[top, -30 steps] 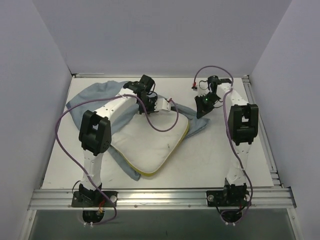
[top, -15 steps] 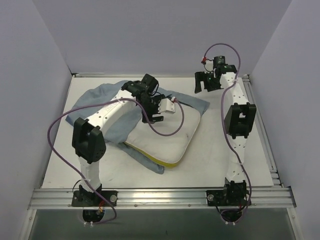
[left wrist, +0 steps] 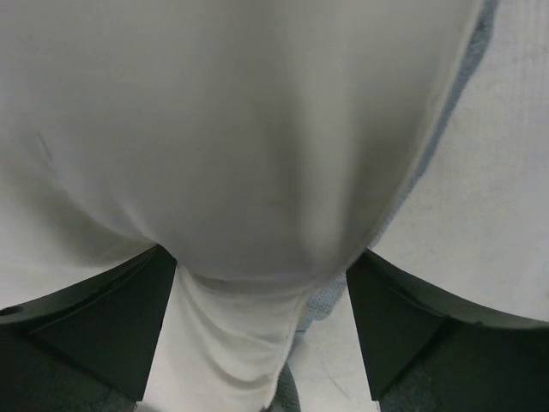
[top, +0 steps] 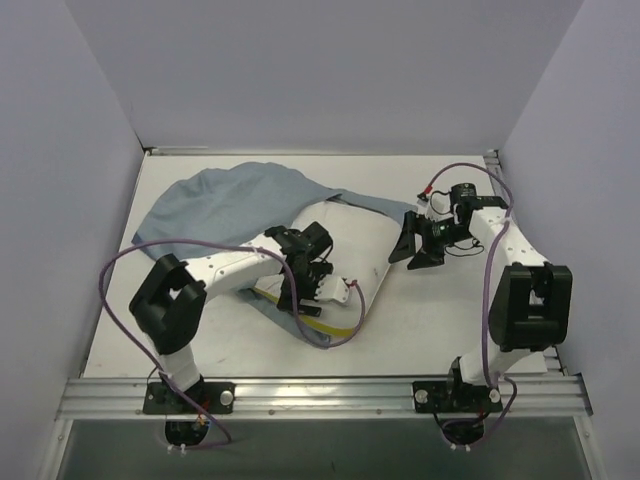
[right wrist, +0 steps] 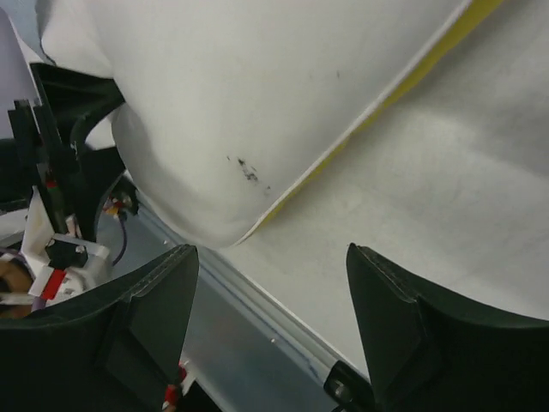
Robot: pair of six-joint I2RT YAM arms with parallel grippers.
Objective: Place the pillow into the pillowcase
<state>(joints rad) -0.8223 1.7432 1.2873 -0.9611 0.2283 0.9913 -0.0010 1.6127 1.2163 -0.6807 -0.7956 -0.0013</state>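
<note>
Now left claw [left wrist: 262,330], right claw [right wrist: 270,318] open — pillow [top: 352,250] released onto pillowcase [top: 225,195].

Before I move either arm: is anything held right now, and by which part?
Nothing held. Left gripper open, loosely straddling the pillow at its near edge; right gripper open beside its right edge.
</note>
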